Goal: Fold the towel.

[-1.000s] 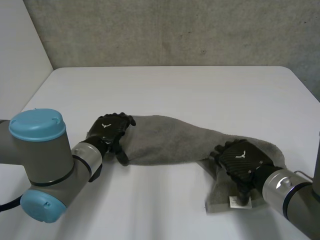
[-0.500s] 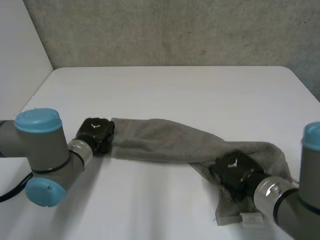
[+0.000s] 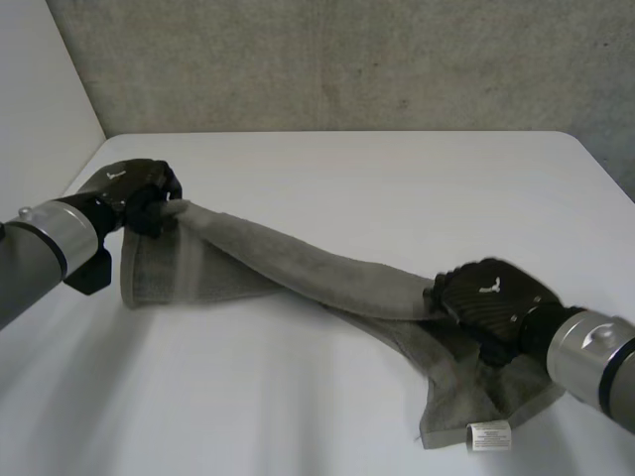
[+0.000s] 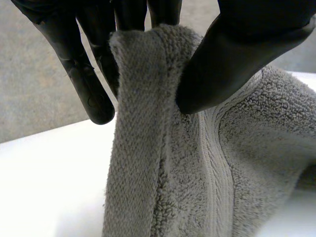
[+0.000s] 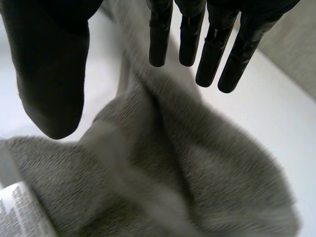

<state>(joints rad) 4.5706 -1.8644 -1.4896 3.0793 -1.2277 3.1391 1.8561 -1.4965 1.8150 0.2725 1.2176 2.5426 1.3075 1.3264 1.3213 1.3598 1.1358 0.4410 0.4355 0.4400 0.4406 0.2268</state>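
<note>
The grey towel (image 3: pixel 298 263) lies on the white table (image 3: pixel 397 169) as a long, twisted band, its long axis running in the head view from about 10 o'clock down to 4 o'clock. Its 4 o'clock end spreads into a rumpled flap with a white label (image 3: pixel 489 434) at the near edge. At the 10 o'clock end the left hand (image 3: pixel 134 188) has hold of it. The left wrist view shows a folded edge of the towel (image 4: pixel 148 148) pinched between the thumb (image 4: pixel 237 54) and the fingers (image 4: pixel 84 74), with more cloth draping below the grip toward the table. The right hand (image 3: pixel 491 297) sits over the band just short of the 4 o'clock flap. In its own wrist view the fingers (image 5: pixel 212 54) are straight and the thumb (image 5: pixel 49 74) stands apart, with the towel (image 5: pixel 187 173) beyond them and nothing pinched, so this hand is open. The next move probably turns on that diagonal: the held end would be laid down near 10 o'clock, and the twist mid-band likely needs flattening first. The right forearm comes in low from 4 o'clock, the left from 9 o'clock.
</note>
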